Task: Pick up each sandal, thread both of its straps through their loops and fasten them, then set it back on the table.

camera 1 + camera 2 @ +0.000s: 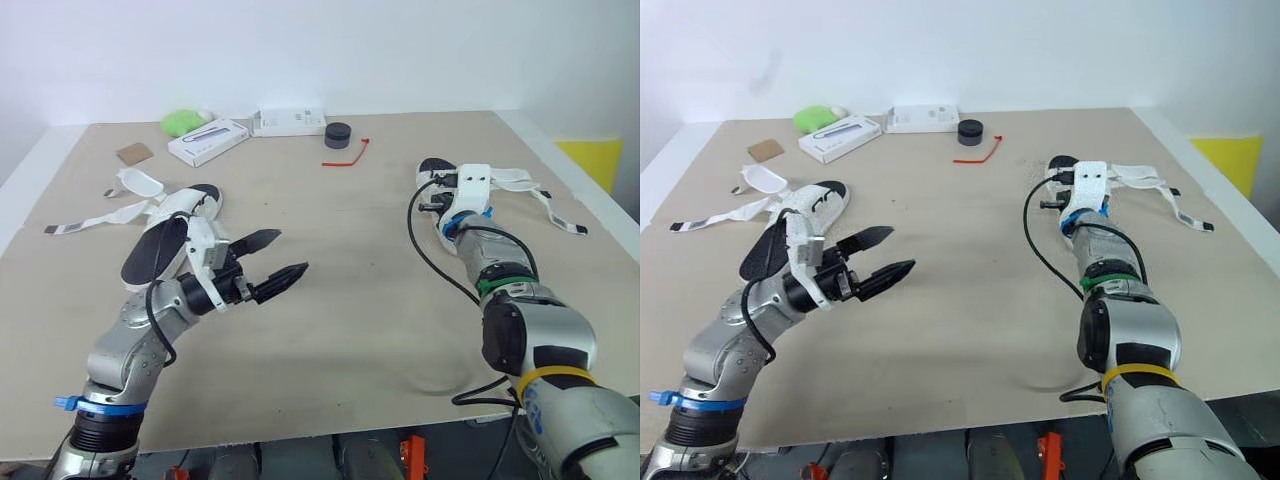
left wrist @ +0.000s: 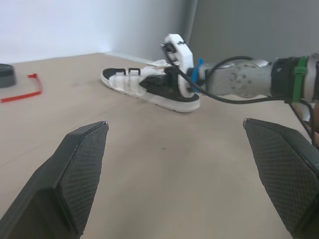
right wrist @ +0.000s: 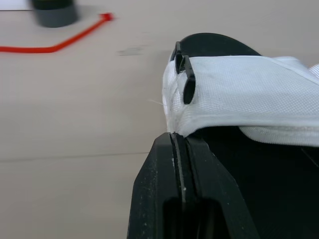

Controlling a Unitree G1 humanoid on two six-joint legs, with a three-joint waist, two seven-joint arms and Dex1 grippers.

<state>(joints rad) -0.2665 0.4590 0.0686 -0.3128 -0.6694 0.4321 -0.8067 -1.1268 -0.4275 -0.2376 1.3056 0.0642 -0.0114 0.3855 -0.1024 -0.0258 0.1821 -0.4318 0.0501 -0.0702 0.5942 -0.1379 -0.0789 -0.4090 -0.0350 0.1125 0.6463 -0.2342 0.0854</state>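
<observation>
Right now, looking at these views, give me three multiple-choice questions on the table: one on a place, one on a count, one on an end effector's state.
1. The red tie lies:
A) beside the black puck
B) under a box
C) off the table
2. Sandals on the table:
A) one
B) two
C) three
3. The left end effector is:
A) open, empty
B) shut on a strap
C) shut on the tie

Answers:
1 A, it lies just by the puck.
2 B, the left sandal and the right sandal, one by each arm.
3 A, its fingers stand apart with nothing between.
</observation>
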